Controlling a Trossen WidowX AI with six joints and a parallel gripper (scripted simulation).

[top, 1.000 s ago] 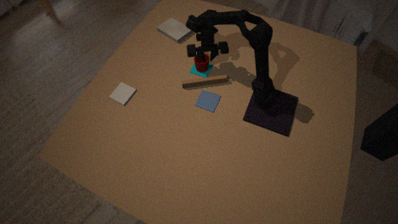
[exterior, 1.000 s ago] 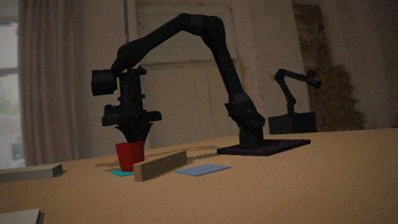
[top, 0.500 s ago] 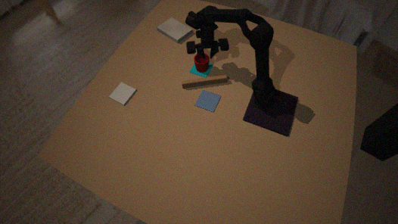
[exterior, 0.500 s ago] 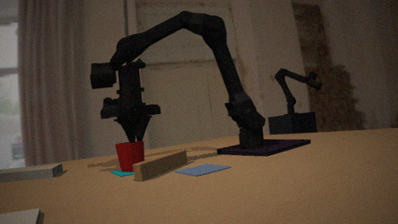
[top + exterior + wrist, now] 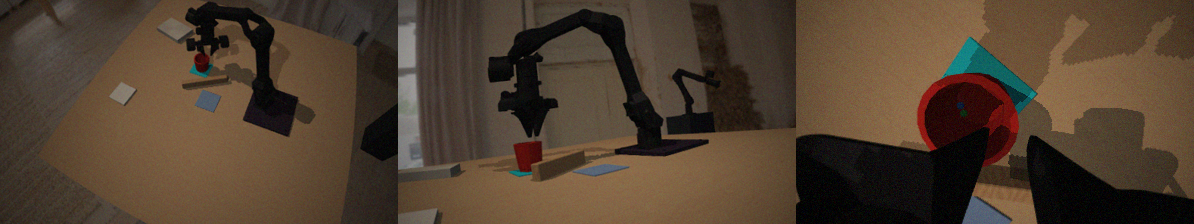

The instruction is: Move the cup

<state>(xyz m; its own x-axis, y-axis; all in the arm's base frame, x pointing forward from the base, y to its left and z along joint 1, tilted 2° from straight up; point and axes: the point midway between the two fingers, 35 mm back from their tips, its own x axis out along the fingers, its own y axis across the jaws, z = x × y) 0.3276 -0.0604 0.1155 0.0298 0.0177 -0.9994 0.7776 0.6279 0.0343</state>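
Observation:
The red cup (image 5: 201,63) (image 5: 528,157) (image 5: 946,125) stands upright on the teal pad (image 5: 195,71) (image 5: 518,173) (image 5: 971,52). A blue marble (image 5: 960,105) and a green marble (image 5: 964,113) lie inside it. My gripper (image 5: 208,54) (image 5: 533,136) (image 5: 1008,138) is partly open and empty. Its fingertips are just above the cup's rim, clear of it in the exterior view. In the wrist view the left finger overlaps the rim and hides part of the cup. The blue pad (image 5: 208,101) (image 5: 601,169) (image 5: 988,212) lies flat with nothing on it.
A low wooden bar (image 5: 205,82) (image 5: 558,166) lies between the two pads, close to the teal one. A thick pale slab (image 5: 175,29) lies at the far left of the table. A thinner pale slab (image 5: 122,93) (image 5: 417,217) lies near the left edge.

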